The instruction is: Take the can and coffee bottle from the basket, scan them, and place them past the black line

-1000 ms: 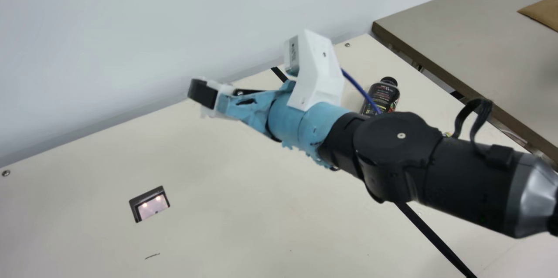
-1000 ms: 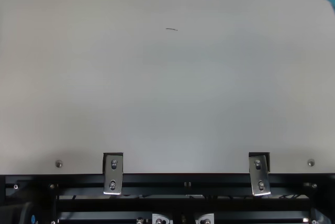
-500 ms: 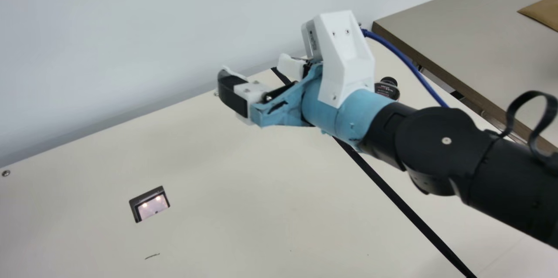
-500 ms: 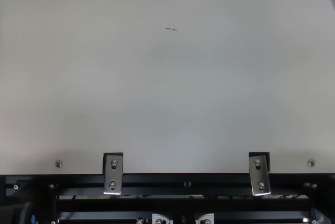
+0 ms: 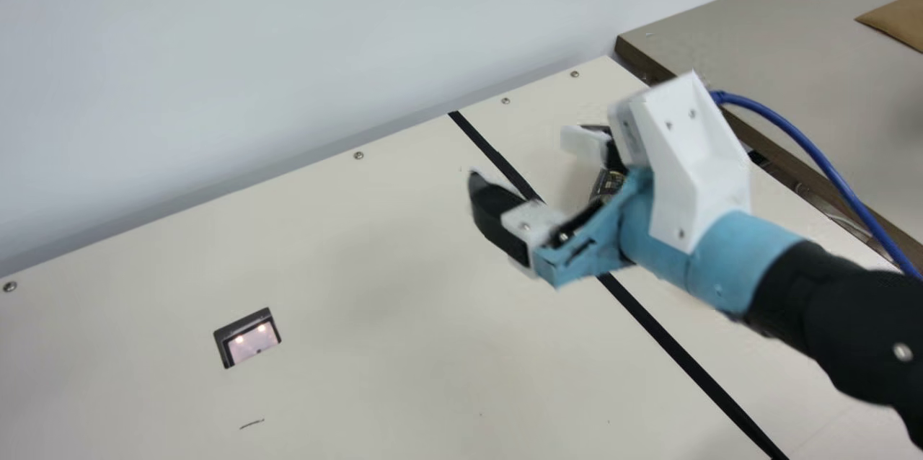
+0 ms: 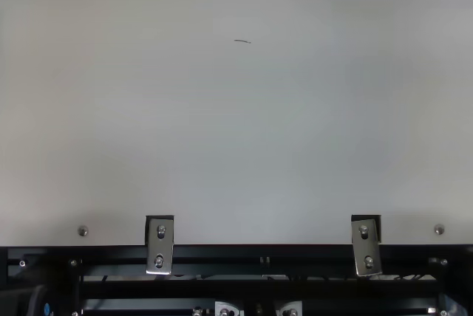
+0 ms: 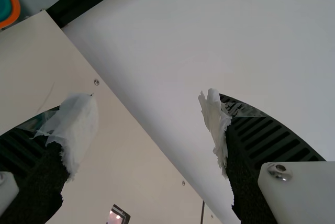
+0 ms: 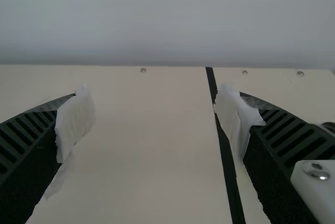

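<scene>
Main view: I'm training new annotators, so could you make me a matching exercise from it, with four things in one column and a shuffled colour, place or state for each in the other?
Things
1. Right gripper
2. Cable
3. Black line
4. Lit window

Descriptions
A. Set into the tabletop, at the view's lower left
B. Blue
C. Runs slantwise across the table
D. Open, its two fingers well apart

Right pairs: 1-D, 2-B, 3-C, 4-A
</scene>
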